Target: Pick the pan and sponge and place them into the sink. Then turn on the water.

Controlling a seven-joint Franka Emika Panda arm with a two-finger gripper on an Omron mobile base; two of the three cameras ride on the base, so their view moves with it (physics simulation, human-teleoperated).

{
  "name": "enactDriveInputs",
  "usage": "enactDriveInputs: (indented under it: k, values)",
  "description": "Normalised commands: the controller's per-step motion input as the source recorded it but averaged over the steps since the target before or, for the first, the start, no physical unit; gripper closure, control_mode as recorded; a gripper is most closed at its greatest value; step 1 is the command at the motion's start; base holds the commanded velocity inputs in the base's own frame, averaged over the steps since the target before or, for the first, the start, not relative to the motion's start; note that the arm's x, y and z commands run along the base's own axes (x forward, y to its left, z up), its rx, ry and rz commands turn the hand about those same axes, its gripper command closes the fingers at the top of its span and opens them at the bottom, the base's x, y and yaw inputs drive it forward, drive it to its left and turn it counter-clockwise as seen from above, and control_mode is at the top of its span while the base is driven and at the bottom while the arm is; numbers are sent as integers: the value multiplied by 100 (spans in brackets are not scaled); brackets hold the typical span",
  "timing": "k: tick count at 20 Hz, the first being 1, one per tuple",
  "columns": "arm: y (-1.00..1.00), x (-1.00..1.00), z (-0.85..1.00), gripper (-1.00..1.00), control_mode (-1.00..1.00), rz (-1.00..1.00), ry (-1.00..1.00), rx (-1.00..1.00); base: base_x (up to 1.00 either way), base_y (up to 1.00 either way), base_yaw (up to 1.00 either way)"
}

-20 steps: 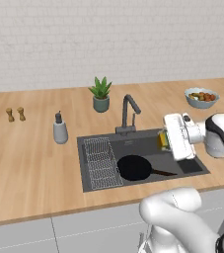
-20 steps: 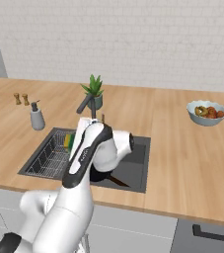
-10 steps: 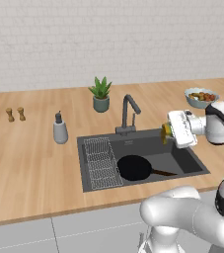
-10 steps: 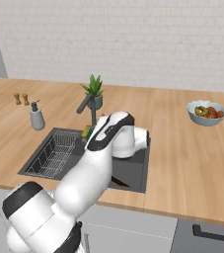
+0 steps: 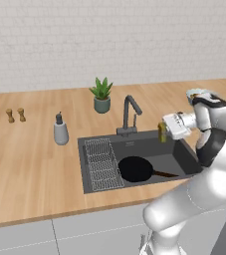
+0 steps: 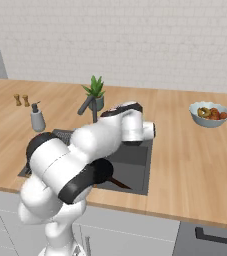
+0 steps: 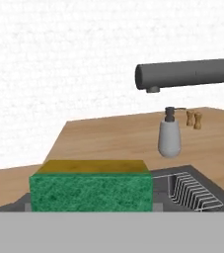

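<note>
Fingers clamped on sponge, over right rim of sink; pan already inside. Next: move left, lower, release, then faucet.

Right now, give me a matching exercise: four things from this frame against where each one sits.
Things:
1. pan
2. sponge
3. soap dispenser
4. fruit bowl

Places:
A. counter, left of the sink
B. in the gripper, above the sink
C. on the sink floor
D. counter, far right

Pairs: 1-C, 2-B, 3-A, 4-D
</note>
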Motion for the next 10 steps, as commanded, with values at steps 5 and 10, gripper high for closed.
enactDriveInputs:
  k: [5,10]
  values:
    - [-2,33,-73,100,-100,2,6,-2,0,0,0]
    - [0,25,-67,100,-100,3,0,0,0,0,0]
